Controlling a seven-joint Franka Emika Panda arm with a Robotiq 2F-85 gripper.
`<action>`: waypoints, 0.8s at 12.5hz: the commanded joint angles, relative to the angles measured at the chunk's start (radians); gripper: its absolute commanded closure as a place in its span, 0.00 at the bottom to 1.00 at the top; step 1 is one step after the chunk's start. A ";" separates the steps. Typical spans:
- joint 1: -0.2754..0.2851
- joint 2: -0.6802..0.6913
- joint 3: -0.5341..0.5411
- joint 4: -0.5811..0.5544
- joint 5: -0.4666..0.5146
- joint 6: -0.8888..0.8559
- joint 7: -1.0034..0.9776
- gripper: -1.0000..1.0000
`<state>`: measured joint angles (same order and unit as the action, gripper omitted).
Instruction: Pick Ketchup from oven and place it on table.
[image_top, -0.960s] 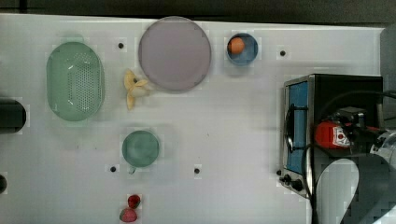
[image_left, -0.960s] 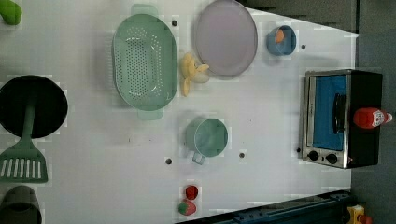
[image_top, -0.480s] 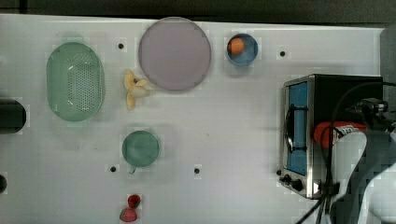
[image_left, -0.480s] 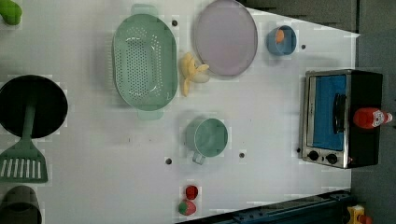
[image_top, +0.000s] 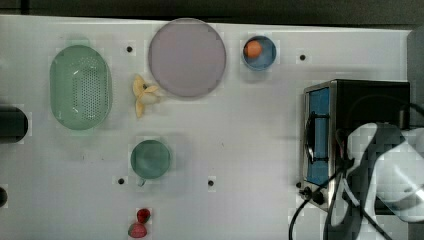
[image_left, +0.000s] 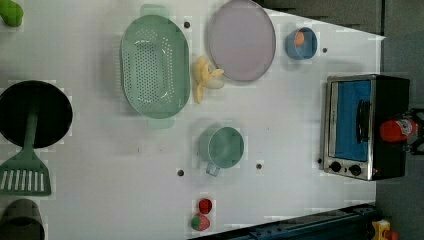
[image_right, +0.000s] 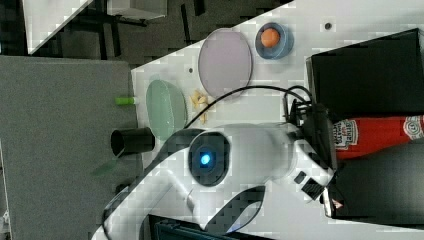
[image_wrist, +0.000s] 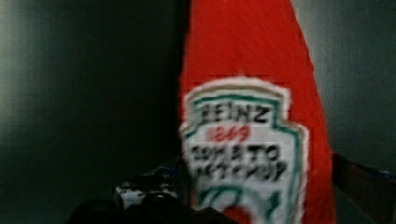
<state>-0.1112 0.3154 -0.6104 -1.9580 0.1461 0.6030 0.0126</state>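
My pincer (image_right: 334, 145) is spread wide with nothing in it, and its fingers stand at the label end of the ketchup (image_right: 380, 134), close enough that the wrist view has the red body and white label (image_wrist: 243, 154) right before it. I judge this spread is there to let the bottle's body pass between the fingers before I pinch; whether they already flank it I cannot tell. The ketchup lies on its side on the black top of the oven (image_left: 367, 125), toward the back edge, away from the blue glass door, so I must come at it from over the oven rather than through the door. My arm (image_top: 385, 170) reaches over that top, wrist bent toward the bottle, cables trailing. The table (image_top: 240, 145) in front of the door lies open between the green cup (image_top: 150, 159) and the oven, a fair spot for setting down.
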 joint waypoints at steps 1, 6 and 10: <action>-0.008 -0.030 -0.001 0.039 0.029 0.004 0.053 0.00; -0.004 -0.005 0.003 0.036 0.057 0.004 0.053 0.28; 0.002 -0.020 0.002 0.069 0.050 -0.007 0.052 0.36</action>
<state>-0.1021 0.3027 -0.6123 -1.9004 0.1832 0.5962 0.0234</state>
